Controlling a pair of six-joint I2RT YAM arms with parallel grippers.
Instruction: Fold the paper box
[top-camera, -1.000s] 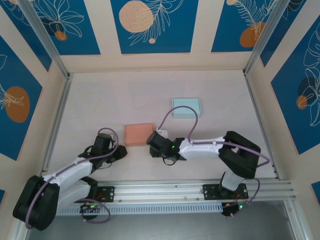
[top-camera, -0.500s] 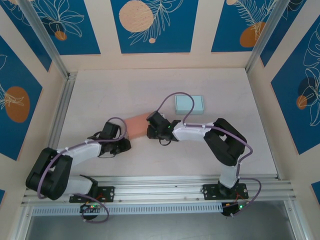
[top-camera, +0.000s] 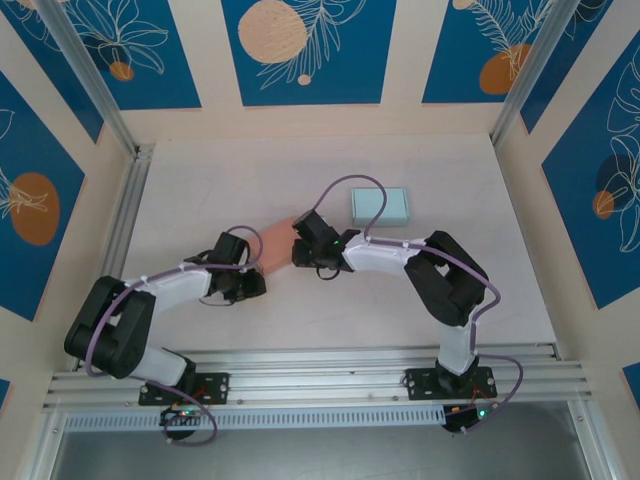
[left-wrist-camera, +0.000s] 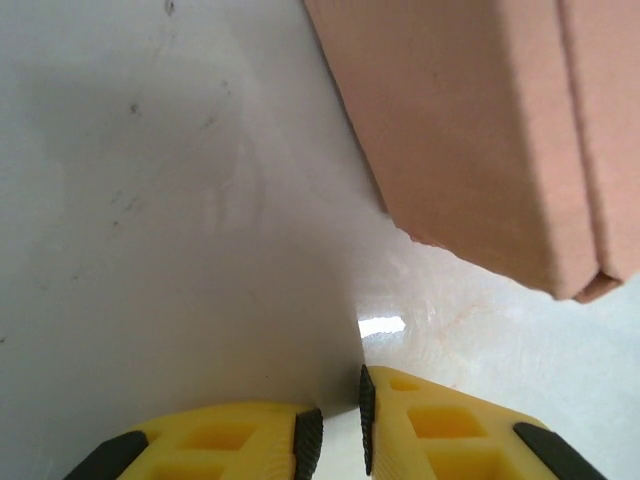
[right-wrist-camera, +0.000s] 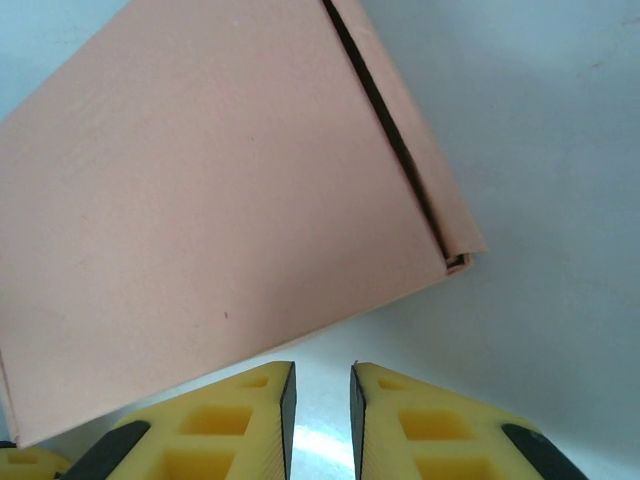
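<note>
The paper box (top-camera: 275, 238) is a flat pink carton lying closed on the table between my two grippers. My left gripper (top-camera: 255, 268) sits at its near left side. In the left wrist view the box (left-wrist-camera: 480, 130) lies ahead to the right, and the left gripper (left-wrist-camera: 340, 400) holds nothing, its jaws a narrow gap apart. My right gripper (top-camera: 300, 250) is at the box's right end. In the right wrist view the box (right-wrist-camera: 220, 200) fills the upper left with its flap seam showing. The right gripper (right-wrist-camera: 322, 380) is just short of its edge, slightly open and empty.
A light blue folded box (top-camera: 380, 206) lies behind and to the right of the right gripper. Metal frame rails (top-camera: 120, 220) and patterned walls bound the table on three sides. The arm bases stand on the rail (top-camera: 320, 380) at the near edge.
Both arms have reached farther from their bases, and the pink box now lies farther back. The left gripper has closed in on the box. The right jaws have narrowed slightly.
</note>
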